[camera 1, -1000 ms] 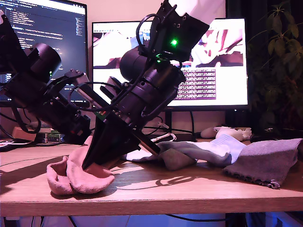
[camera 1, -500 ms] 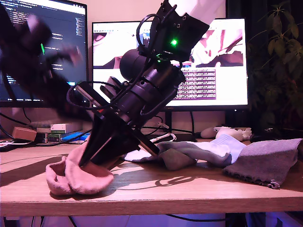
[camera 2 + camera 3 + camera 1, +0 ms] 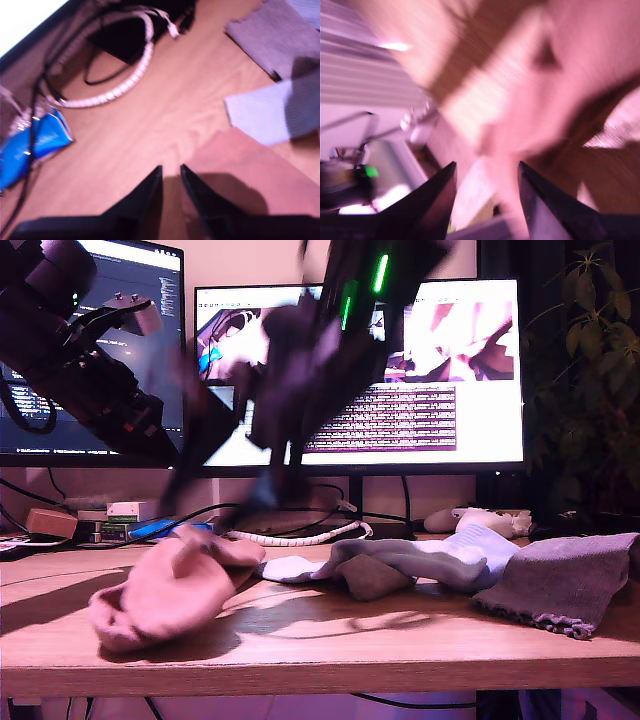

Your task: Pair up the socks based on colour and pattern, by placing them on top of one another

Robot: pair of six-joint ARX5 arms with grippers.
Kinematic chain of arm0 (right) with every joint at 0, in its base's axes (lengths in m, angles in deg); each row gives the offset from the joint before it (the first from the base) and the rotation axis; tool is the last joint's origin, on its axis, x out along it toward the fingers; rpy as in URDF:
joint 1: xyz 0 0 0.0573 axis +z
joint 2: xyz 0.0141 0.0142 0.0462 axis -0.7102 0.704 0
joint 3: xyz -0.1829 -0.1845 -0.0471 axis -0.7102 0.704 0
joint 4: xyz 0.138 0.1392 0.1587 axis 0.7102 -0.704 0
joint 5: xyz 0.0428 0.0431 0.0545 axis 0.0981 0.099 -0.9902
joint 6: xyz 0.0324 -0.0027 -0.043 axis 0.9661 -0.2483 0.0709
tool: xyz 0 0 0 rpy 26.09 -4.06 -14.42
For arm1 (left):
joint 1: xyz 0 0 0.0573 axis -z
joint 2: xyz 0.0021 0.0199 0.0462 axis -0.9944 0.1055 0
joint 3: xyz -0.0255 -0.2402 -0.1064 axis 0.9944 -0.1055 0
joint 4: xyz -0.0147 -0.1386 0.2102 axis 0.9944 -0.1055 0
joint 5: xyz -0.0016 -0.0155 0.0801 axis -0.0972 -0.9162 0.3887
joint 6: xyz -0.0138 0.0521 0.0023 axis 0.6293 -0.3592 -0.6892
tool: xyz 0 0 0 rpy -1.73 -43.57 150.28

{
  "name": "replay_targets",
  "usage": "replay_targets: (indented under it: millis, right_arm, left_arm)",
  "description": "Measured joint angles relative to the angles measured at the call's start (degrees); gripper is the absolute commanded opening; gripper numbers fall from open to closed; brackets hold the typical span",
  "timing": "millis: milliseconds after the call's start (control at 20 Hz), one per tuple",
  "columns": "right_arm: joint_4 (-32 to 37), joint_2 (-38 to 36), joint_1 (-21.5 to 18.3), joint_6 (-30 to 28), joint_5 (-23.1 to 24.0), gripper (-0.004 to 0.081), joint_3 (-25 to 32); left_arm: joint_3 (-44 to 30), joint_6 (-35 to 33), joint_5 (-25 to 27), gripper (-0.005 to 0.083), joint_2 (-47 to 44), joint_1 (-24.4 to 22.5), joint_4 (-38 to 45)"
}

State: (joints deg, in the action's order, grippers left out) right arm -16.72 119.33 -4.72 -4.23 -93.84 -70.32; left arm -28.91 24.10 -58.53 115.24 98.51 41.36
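Pink socks [image 3: 170,585] lie heaped together near the table's front at the exterior view's left, also showing as pink cloth [image 3: 250,170] and a large pink blur [image 3: 570,75]. My second gripper [image 3: 220,502] hangs blurred just above them, open [image 3: 487,170] and holding nothing. My first arm [image 3: 100,380] is raised at the exterior view's left; my first gripper [image 3: 171,167] is open by a narrow gap, empty, over bare wood beside the pink cloth. A white sock [image 3: 470,550] [image 3: 255,117] overlaps a grey sock [image 3: 375,570] [image 3: 305,107]. Another grey sock [image 3: 570,580] [image 3: 270,35] lies at the exterior view's right.
A coiled white cable [image 3: 300,537] [image 3: 125,75] and a blue packet [image 3: 160,528] [image 3: 35,145] lie behind the pink socks. Two monitors [image 3: 450,370] stand at the back. A white controller [image 3: 490,520] and a plant [image 3: 590,370] sit at the exterior view's right.
My second gripper has lifted off the pink socks, which now lie in a raised heap. My first arm has swung up and away toward the exterior view's upper left.
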Motion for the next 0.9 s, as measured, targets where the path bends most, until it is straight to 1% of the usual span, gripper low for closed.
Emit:
replay_targets:
  millis: [100, 150, 250, 300, 350, 400, 500, 750, 900]
  right_arm:
    - [-2.75, -3.39, -0.83, -1.77, 1.53, 0.0360, -0.22]
    - [-4.17, -3.98, -1.42, -2.27, 2.27, 0.0360, -0.42]
    - [-7.32, -3.80, -2.67, -5.97, 3.82, 0.0358, -0.48]
    - [-9.07, -3.67, -3.28, -6.88, 4.70, 0.0356, -0.48]
    - [-10.93, -3.61, -4.15, -10.71, 6.38, 0.0349, -0.48]
    - [-12.59, -3.61, -5.09, -12.39, 7.93, 0.0349, -0.48]
    - [-14.64, -3.61, -7.41, -13.25, 9.99, 0.0349, -0.48]
    - [-15.23, -4.11, -14.21, -13.35, 11.43, 0.0349, -0.48]
    - [-14.86, -7.96, -17.81, -13.33, 13.75, 0.0348, 0.74]
  left_arm:
    - [0.00, 0.07, -0.35, -0.0016, -0.17, 0.85, -1.60]
    - [0.02, 0.07, -0.52, -0.0017, -0.35, 1.49, -2.03]
    - [0.00, 0.13, -1.11, -0.0019, -1.07, 2.58, -3.91]
    - [0.00, 1.38, -2.01, -0.0019, -1.57, 3.08, -5.27]
    - [0.02, 2.40, -3.72, -0.0019, -2.05, 3.58, -6.93]
    - [0.02, 3.52, -5.18, -0.0019, -2.34, 4.15, -8.22]
    - [0.02, 4.48, -6.56, -0.0019, -2.49, 6.03, -9.33]
    - [0.02, 4.83, -6.84, -0.0019, -2.49, 10.58, -8.96]
    - [0.02, 5.01, -7.04, -0.0019, -2.49, 12.22, -7.34]
